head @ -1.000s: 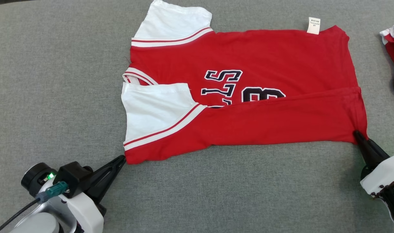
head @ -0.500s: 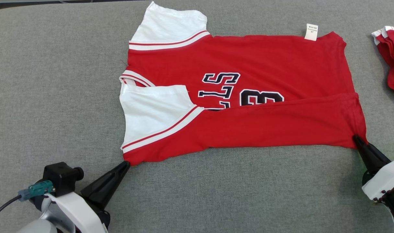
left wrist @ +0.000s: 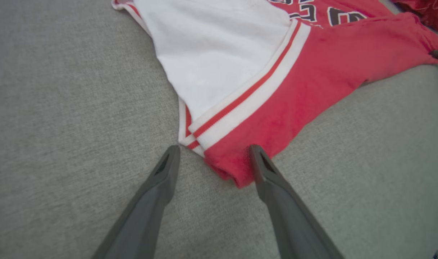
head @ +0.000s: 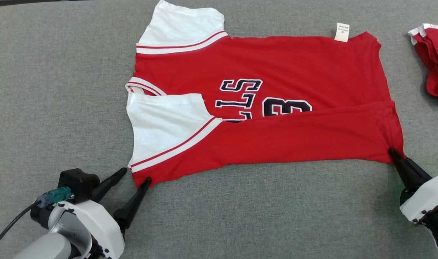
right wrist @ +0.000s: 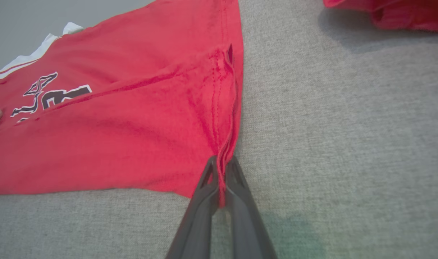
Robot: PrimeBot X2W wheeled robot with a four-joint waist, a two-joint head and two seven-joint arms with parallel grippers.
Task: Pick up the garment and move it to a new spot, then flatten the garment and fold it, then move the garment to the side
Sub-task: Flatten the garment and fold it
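L gripper (head: 136, 174) now spread wide; half a sec ago it was pressed together on near shoulder corner of garment (head: 283, 61). Corner freed, lies on the cover between the two fingers, brushing one. R gripper (head: 391, 151) pinches near hem corner, layers bunched in its tips. Judgement: first lengthwise fold laid, L closing on corner again likely next.

Garment mid-surface on grey woven cover (head: 60, 90), near strip doubled over the print. Soft red knit, slightly fuzzy; white sleeves w/ red-striped trim; dark block lettering, white outline; pale care label (head: 342, 32) at far edge. Another red bundle (head: 434, 46) far R, well apart
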